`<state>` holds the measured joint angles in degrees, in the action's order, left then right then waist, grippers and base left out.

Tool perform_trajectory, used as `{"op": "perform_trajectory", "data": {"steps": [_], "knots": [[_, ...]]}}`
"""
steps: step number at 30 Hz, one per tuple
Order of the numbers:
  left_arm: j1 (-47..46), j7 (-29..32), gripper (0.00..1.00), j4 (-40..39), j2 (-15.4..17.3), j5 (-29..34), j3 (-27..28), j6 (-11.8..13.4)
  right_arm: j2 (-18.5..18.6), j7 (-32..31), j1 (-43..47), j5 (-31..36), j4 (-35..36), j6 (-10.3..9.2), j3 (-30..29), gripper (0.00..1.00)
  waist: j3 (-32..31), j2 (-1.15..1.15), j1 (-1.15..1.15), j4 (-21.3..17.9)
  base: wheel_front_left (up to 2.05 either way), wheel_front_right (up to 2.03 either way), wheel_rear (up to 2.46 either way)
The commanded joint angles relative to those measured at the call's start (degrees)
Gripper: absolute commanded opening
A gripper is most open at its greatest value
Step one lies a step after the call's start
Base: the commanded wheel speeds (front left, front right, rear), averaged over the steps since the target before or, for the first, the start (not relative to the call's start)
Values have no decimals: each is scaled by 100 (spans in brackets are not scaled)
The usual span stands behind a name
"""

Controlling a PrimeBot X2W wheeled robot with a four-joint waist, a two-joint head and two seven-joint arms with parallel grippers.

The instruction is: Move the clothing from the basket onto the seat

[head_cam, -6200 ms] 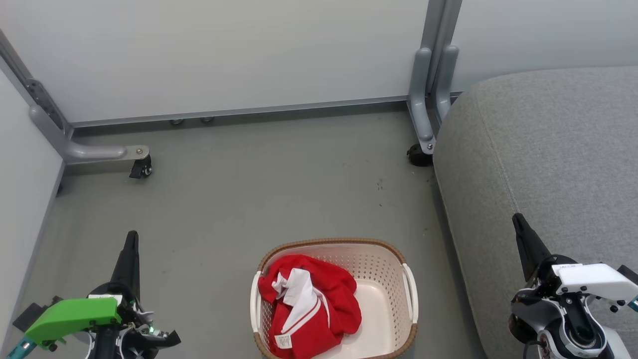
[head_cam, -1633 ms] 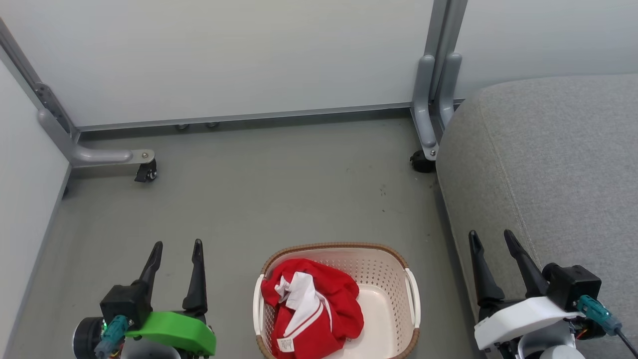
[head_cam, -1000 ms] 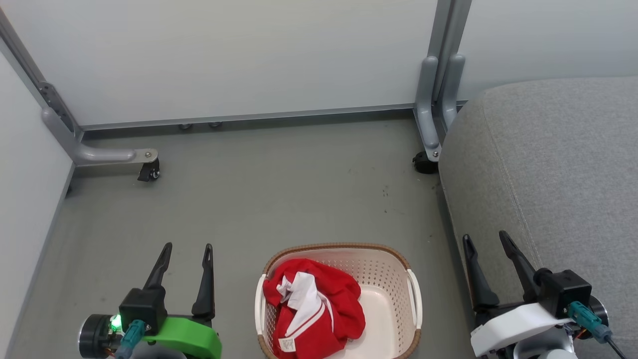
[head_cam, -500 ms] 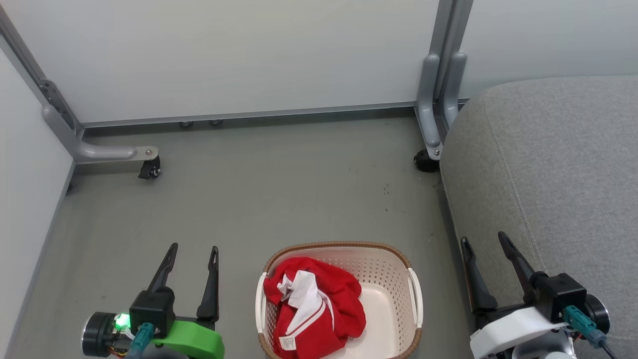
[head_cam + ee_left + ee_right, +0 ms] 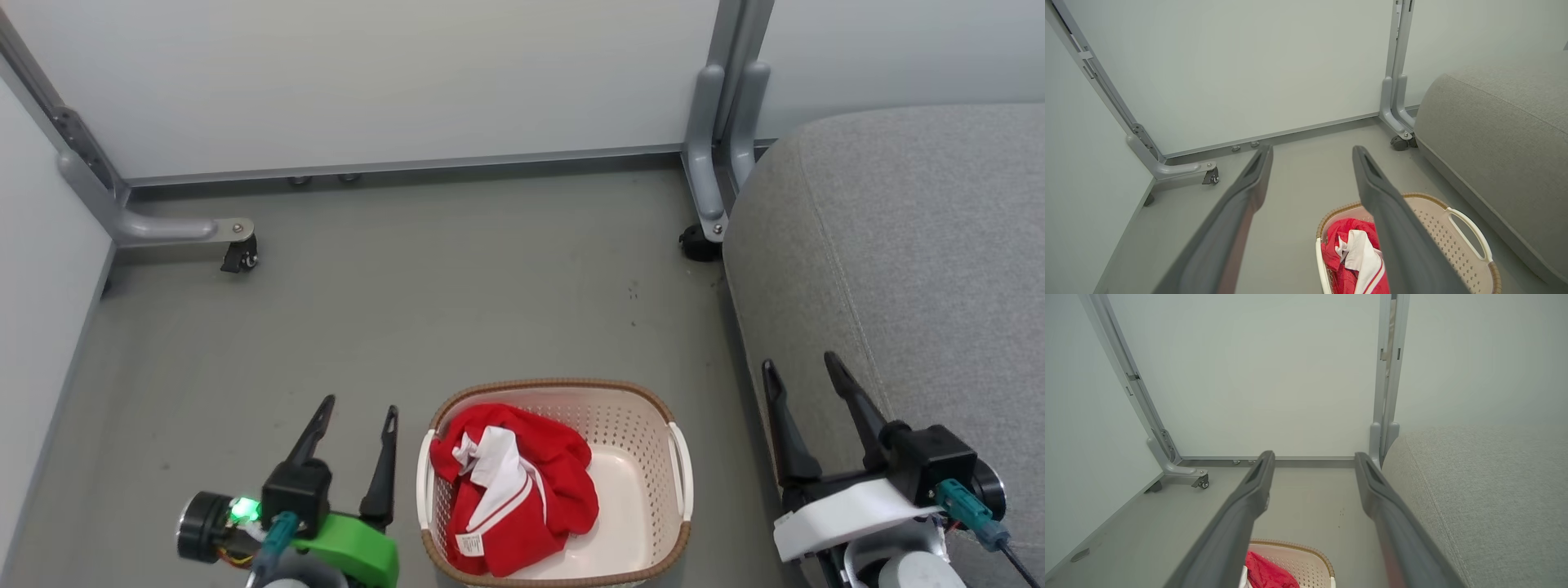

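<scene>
Head view showed the clothing (image 5: 506,482) bunched in the left half of the basket (image 5: 620,425), which stood on the floor (image 5: 449,286) just beside the seat (image 5: 914,245); the basket's right half was bare. The left claw (image 5: 359,404) was spread wide and empty, near the basket's left rim. The right claw (image 5: 799,361) was likewise wide and empty, over the seat's near edge. We judged the main hazard to be the left claw's closeness to the rim: a descent off line could strike it and push or tip the light basket. A pinch on a single loose fold could let the garment slip, or drag the basket if fabric caught on the rim. The right fingers could also dig into the upholstery if lowered. The head view gave the full outline of the garment and its white label. In the left wrist view one finger covered part of the garment, yet that view showed the seat's side wall and the basket's right handle more plainly. The right wrist view offered a sliver of red at its bottom edge.
</scene>
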<state>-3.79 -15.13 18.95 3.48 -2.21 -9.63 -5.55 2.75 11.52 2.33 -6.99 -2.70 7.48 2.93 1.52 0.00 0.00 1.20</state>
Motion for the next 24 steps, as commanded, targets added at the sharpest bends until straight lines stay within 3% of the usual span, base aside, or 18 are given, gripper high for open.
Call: {"op": "perform_trajectory", "data": {"steps": [1,7,11,19,24], "knots": [[-276,-1,100,194,-12,99,-178,-42,24,11,-167,-25,65,3,-20,100,319,0,0,-16,0,0,0],[-1194,-2,100,1181,-41,164,-1026,-108,23,67,-631,6,251,2,-13,100,1116,0,0,-170,0,0,0],[-1838,3,100,1879,-43,-141,-1663,-116,23,123,-956,-30,349,2,28,100,1701,0,0,-348,0,0,0],[-3136,268,100,2970,-38,-510,-2699,162,21,288,-1649,-218,540,2,155,100,2883,0,0,-780,0,0,0],[-3851,557,100,3594,-42,-317,-3142,381,19,350,-1986,-330,648,2,285,100,3600,0,0,-1062,0,0,0]]}}
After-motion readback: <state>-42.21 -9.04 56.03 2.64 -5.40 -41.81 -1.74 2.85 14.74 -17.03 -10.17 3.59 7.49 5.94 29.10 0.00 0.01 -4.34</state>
